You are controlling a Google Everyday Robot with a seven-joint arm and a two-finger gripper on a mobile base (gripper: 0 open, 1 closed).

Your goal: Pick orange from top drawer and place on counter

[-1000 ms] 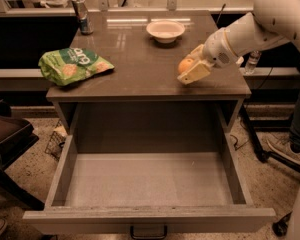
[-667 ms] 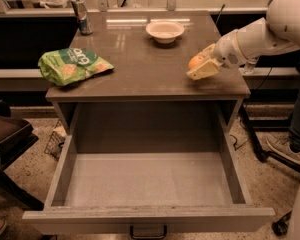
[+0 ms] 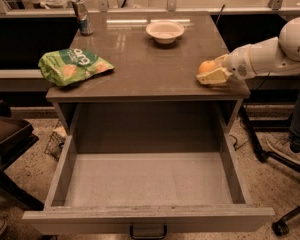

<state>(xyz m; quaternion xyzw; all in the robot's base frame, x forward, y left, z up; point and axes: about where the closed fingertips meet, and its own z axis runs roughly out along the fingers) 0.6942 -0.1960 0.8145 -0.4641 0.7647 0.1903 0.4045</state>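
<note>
The orange (image 3: 206,66) rests low at the counter's (image 3: 150,64) right edge, between the pale fingers (image 3: 213,77) of my gripper (image 3: 211,70). The gripper reaches in from the right on the white arm (image 3: 275,51) and sits right at the counter surface. I cannot tell whether the orange touches the counter. The top drawer (image 3: 147,184) is pulled fully open below, and its inside is bare; its dark handle (image 3: 148,232) shows at the bottom.
A green snack bag (image 3: 72,65) lies at the counter's left edge. A white bowl (image 3: 165,31) stands at the back centre and a soda can (image 3: 82,16) at the back left. A person's leg and a chair base (image 3: 290,149) stand right of the cabinet.
The gripper with the orange has moved right and down toward the counter's right edge, and the arm has drawn back to the right.
</note>
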